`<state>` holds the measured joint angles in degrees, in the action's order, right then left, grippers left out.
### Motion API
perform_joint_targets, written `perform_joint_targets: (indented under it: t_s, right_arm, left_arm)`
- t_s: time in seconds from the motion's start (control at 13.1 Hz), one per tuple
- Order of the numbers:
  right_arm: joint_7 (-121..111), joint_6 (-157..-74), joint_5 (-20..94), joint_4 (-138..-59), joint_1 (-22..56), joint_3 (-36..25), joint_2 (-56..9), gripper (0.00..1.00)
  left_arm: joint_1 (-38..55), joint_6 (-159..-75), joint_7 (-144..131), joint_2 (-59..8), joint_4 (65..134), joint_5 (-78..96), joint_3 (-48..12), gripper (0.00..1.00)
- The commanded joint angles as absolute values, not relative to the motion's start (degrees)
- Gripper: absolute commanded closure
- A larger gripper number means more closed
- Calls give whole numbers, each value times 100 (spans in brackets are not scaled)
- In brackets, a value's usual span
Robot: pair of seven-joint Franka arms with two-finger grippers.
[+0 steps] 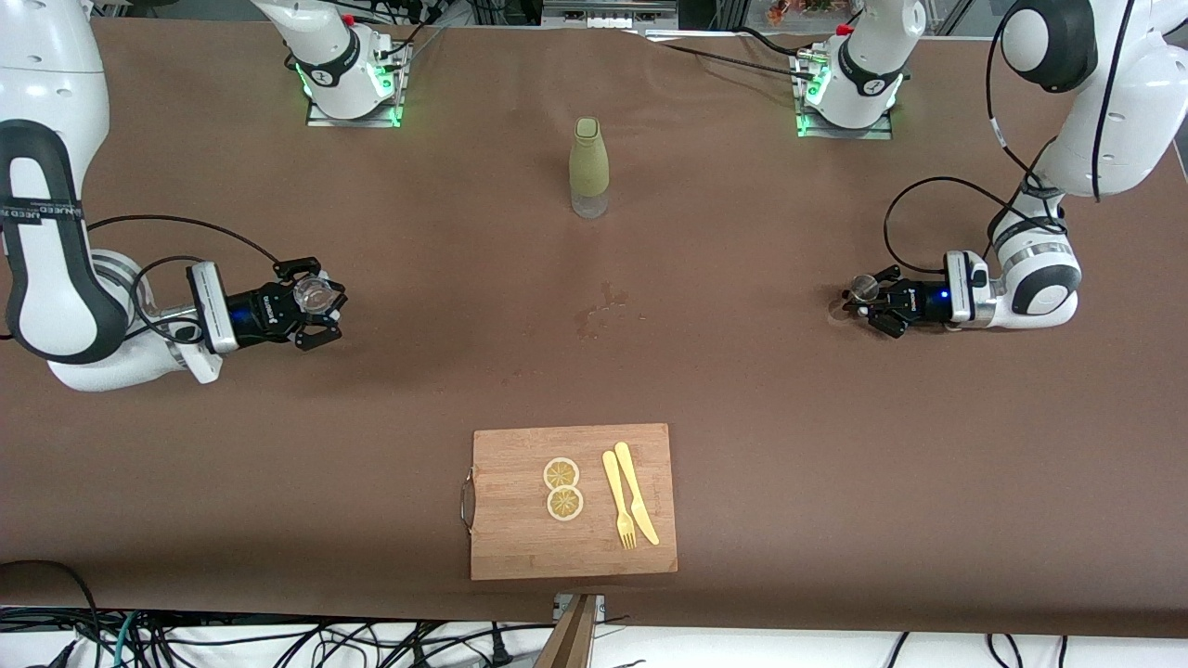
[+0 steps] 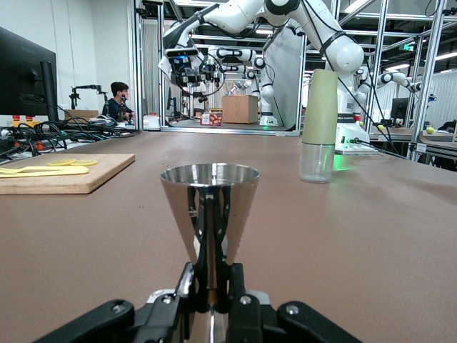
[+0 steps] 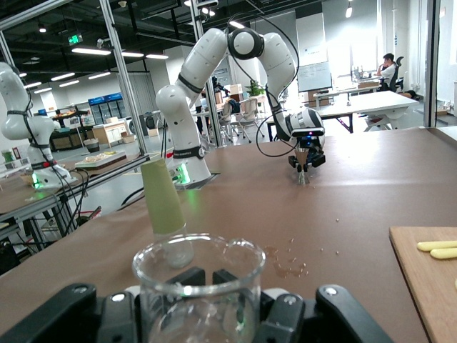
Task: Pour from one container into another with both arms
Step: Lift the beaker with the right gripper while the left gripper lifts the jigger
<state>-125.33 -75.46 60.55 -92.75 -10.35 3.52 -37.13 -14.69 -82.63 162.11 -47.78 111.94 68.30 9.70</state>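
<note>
My right gripper (image 1: 317,302) is shut on a clear glass beaker (image 1: 314,294) at the right arm's end of the table. In the right wrist view the beaker (image 3: 198,268) stands upright between the fingers of the right gripper (image 3: 200,300) and looks empty. My left gripper (image 1: 868,299) is shut on a small metal cone-shaped cup (image 1: 865,286) at the left arm's end, low over the table. The left wrist view shows that cup (image 2: 209,204) upright, with the left gripper (image 2: 212,279) clamped on its narrow waist.
A tall green bottle with a clear base (image 1: 588,167) stands mid-table near the bases. Wet spots (image 1: 603,311) mark the cloth at the centre. A wooden cutting board (image 1: 506,538) with two lemon slices, a yellow fork and a knife lies near the front edge.
</note>
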Motion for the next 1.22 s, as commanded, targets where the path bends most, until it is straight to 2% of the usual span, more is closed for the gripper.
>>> perform_joint_targets:
  t_s: [0.0, 0.23, 0.61, 0.76, 1.15]
  right_arm:
    - [-11789, -7987, 6179, -9272, -1037, 728, -3385, 100]
    - [-10866, -8296, 6082, -9299, -1046, 1212, -3024, 100]
    - [-10696, -8472, 5528, -9299, -1055, 1353, -2936, 100]
    - [-10408, -8735, 5520, -9325, -1055, 1546, -2743, 100]
    - [-9880, -9526, 5449, -9413, -1037, 2187, -2400, 100]
  left_arm:
    - [-1450, -8235, 17983, -4808, 11312, 6899, 1046, 100]
    - [-1371, -8191, 17152, -4449, 11224, 6751, 1011, 100]
    - [-916, -8402, 15981, -3964, 10793, 6705, 616, 100]
    - [-547, -8429, 15532, -3946, 10793, 7282, 484, 100]
    - [508, -9315, 15205, -3938, 10784, 8716, 299, 100]
